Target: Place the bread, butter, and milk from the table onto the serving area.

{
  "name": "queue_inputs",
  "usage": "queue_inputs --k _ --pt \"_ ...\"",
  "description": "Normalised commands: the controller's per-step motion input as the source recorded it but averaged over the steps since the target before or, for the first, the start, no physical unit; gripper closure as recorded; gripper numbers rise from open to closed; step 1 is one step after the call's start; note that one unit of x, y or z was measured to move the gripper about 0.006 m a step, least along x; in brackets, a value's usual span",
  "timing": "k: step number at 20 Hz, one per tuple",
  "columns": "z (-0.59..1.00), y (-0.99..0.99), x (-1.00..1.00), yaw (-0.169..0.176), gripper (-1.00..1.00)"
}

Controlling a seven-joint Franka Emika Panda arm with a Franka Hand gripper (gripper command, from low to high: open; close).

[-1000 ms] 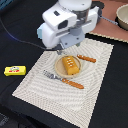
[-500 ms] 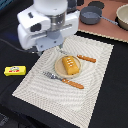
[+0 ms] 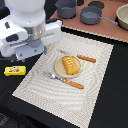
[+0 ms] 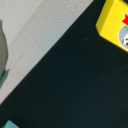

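Observation:
The bread (image 3: 70,65), an orange-brown loaf, lies on the round tan plate (image 3: 58,67) on the cream serving area (image 3: 85,102). The butter (image 3: 15,70), a yellow box with a red label, lies on the black table (image 3: 112,95) at the exterior view's left, off the mat. It also shows in the wrist view (image 4: 116,22). My gripper (image 3: 35,53) hangs over the mat's left edge, between plate and butter. Its fingers do not show clearly. The milk is hidden in the exterior view. A pale blue corner (image 4: 7,124) shows at the wrist view's edge, but I cannot tell what it is.
An orange-handled fork lies by the plate, and another orange-handled utensil (image 3: 86,58) lies behind it. Grey pots (image 3: 90,15) stand on a reddish-brown board (image 3: 107,31) at the back. The white arm (image 3: 27,25) blocks the back left.
The arm has moved from above the plate toward the exterior view's left, now over the mat's left edge near the butter. The bread stays on the plate.

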Motion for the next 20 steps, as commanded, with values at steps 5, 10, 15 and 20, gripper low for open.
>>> queue_inputs --k 5,10,15,20 --pt "-0.28 -0.02 -0.61 0.199 -1.0" --pt "-0.27 -0.01 -0.67 0.189 -1.0" --pt "-0.21 -0.06 -0.8 0.152 -1.0" --pt "-0.24 -0.16 -0.58 0.087 -1.0"
